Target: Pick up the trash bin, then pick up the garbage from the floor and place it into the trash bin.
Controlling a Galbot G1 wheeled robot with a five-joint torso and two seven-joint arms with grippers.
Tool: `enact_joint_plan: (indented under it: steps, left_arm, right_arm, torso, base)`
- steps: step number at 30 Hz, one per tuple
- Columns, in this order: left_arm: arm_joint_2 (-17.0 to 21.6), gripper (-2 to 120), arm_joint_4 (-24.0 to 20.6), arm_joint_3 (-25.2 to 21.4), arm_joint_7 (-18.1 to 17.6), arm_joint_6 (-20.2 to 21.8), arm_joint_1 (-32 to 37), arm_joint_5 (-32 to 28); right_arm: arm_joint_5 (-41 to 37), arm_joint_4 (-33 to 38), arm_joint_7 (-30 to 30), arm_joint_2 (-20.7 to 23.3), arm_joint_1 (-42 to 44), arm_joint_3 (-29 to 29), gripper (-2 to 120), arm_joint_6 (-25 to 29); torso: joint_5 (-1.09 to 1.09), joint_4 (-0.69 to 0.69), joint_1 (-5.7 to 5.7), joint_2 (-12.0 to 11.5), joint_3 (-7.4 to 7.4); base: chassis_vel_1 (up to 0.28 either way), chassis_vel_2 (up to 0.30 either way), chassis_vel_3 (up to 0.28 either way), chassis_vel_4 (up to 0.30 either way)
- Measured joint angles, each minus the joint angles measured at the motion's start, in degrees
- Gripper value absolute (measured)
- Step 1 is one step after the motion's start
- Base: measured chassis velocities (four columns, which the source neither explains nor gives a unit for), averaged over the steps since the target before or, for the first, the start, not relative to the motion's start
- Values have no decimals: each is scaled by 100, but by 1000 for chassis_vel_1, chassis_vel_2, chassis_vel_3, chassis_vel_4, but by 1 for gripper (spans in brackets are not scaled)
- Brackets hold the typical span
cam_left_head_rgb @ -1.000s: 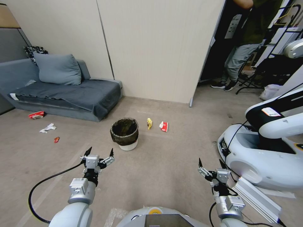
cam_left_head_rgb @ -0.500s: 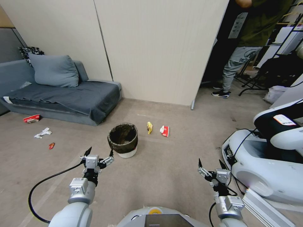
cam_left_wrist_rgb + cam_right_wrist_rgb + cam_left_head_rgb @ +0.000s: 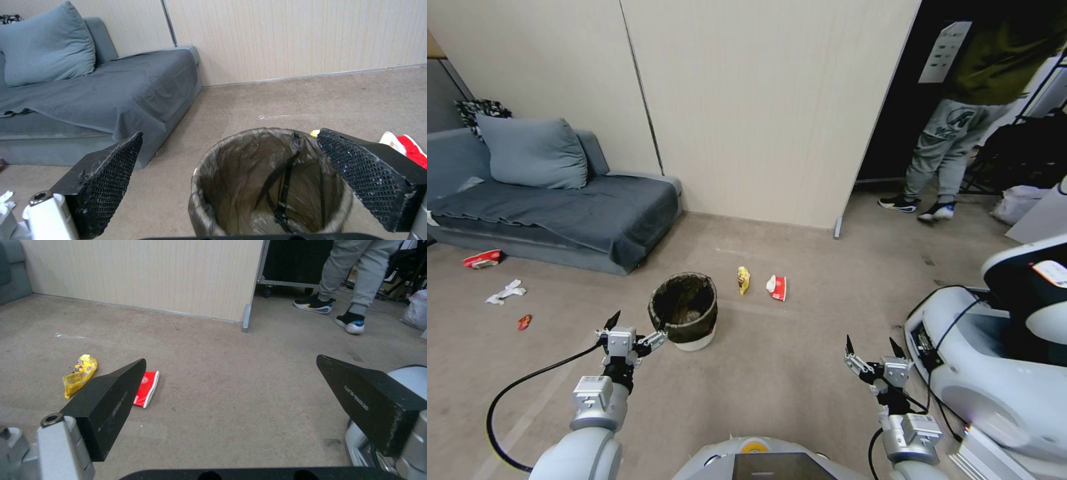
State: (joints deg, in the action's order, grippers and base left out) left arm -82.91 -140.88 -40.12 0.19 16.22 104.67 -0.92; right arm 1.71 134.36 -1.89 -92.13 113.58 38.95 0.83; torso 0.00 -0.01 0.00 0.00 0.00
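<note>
The trash bin (image 3: 684, 311) stands on the floor (image 3: 774, 373), not yet lifted. Left gripper (image 3: 636, 324) hovers near its rim, fingers spread; right gripper (image 3: 872, 349) likewise spread, empty. Garbage (image 3: 743, 280) apparently all uncollected.

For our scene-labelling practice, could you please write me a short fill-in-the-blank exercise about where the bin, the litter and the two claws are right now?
1. The trash bin stands upright on the ____.
2. The left claw hovers just short of the bin with its fingers ____.
3. The yellow wrapper lies beside a red-and-white ____.
4. The right claw is open and holds ____.

Missing words: floor; open; packet; nothing
</note>
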Motion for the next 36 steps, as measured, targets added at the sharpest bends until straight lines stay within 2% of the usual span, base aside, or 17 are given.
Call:
enact_joint_plan:
  steps: [18,21,23,25,26,27,29,36]
  left_arm:
    - [4,100,-4,-40,-3,11,3,-41]
    - [16,100,-4,-44,-24,112,-13,-128]
    - [120,100,31,-122,-64,466,-140,-367]
    - [400,100,171,-230,-173,842,-357,-689]
    - [400,100,171,-230,-173,842,-357,-689]
    - [547,100,259,-272,-260,1043,-501,-885]
    - [758,100,421,-289,-419,1420,-730,-1292]
    - [1038,100,801,-218,-606,2002,-1176,-1598]
  right_arm:
    - [18,-5,0,0,-1,-3,100,16]
    - [23,-13,0,0,0,-13,100,52]
    - [25,-31,7,0,4,-48,100,135]
    - [26,-37,10,1,8,-60,100,162]
    - [26,-37,10,1,8,-60,100,162]
    - [27,-38,12,0,8,-61,100,166]
    - [23,-43,12,0,10,-60,100,167]
    - [-15,-58,-4,0,12,-44,100,167]
  torso:
    - [1,0,-1,0,0]
    - [1,1,0,0,0]
    - [0,1,0,0,0]
    - [0,1,0,0,0]
    - [0,1,0,0,0]
    - [-1,-2,0,0,0]
    - [-1,0,0,0,0]
    - [-1,1,0,0,0]
  base:
    - [-133,119,128,-122]
    - [-91,120,119,-95]
    - [-69,91,70,-68]
    - [-30,5,27,-25]
    - [0,0,0,0]
    - [0,0,0,0]
    - [0,0,0,0]
    - [0,0,0,0]
